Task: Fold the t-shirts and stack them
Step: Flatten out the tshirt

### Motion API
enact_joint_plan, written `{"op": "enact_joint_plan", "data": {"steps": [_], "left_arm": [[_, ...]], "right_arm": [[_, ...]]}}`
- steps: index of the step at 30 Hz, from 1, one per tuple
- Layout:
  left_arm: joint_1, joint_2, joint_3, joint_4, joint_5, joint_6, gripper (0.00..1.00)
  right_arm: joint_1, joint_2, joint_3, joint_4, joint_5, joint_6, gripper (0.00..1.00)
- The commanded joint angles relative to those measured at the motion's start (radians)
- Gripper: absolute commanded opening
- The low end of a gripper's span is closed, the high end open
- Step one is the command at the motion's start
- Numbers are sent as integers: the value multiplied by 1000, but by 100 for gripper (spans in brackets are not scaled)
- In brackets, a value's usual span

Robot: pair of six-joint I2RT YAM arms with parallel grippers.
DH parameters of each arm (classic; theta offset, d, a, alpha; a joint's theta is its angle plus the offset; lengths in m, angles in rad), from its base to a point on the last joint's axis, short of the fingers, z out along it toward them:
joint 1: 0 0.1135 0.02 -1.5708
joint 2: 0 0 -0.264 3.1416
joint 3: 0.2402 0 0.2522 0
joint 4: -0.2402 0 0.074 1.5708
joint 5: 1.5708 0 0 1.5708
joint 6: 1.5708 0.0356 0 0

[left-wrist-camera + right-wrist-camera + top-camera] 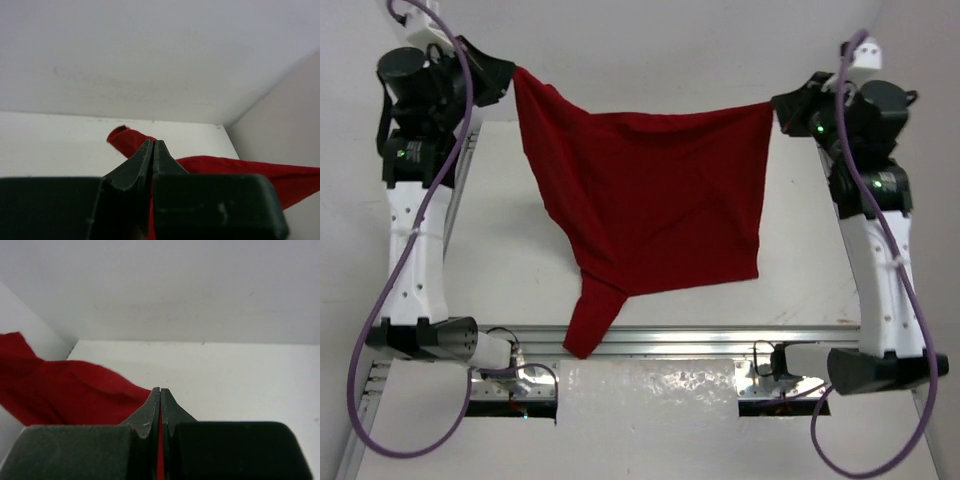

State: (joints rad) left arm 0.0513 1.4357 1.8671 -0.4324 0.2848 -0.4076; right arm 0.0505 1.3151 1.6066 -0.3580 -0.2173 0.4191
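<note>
Two robot arms hold a dark red t-shirt [650, 190] spread between them over the far half of the white table [490, 270]. The left end effector [512, 76] is clamped on the shirt's far-left corner and the right end effector [778, 108] on its far-right corner. Both wrist views show the fingers pressed together with red cloth pinched between them. The shirt's far edge sags slightly between the two grips. The creased fabric narrows to a tail that reaches the near rail [720, 340], left of centre.
</note>
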Motion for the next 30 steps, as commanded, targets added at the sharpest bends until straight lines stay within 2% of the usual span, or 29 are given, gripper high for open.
{"op": "enact_joint_plan", "data": {"steps": [1,5,8,15,18,21,22,25,26,30], "left_arm": [[-7,-69,125,-55,-21,53,0],[-5,-74,251,-146,-30,75,0],[-5,-70,395,-189,-44,82,0],[-5,-192,415,-74,-30,59,0],[-7,-172,533,-72,6,52,0],[-8,-227,502,3,77,39,0],[-10,-259,477,48,82,27,0],[-51,-293,497,49,68,46,0],[-98,-305,498,46,54,52,0],[-163,-391,452,70,82,98,0]], "right_arm": [[-29,-94,105,-82,78,-63,0],[-34,-158,165,-180,136,-86,0],[-34,-188,280,-263,150,-92,0],[-34,-275,372,-386,205,-80,0],[-34,-300,378,-423,208,-68,0],[-31,-347,381,-427,210,-56,0],[-26,-361,425,-443,208,-55,0],[11,-349,579,-521,214,-54,0],[29,-356,595,-529,237,-52,0],[130,-424,570,-492,303,-57,0]]}}
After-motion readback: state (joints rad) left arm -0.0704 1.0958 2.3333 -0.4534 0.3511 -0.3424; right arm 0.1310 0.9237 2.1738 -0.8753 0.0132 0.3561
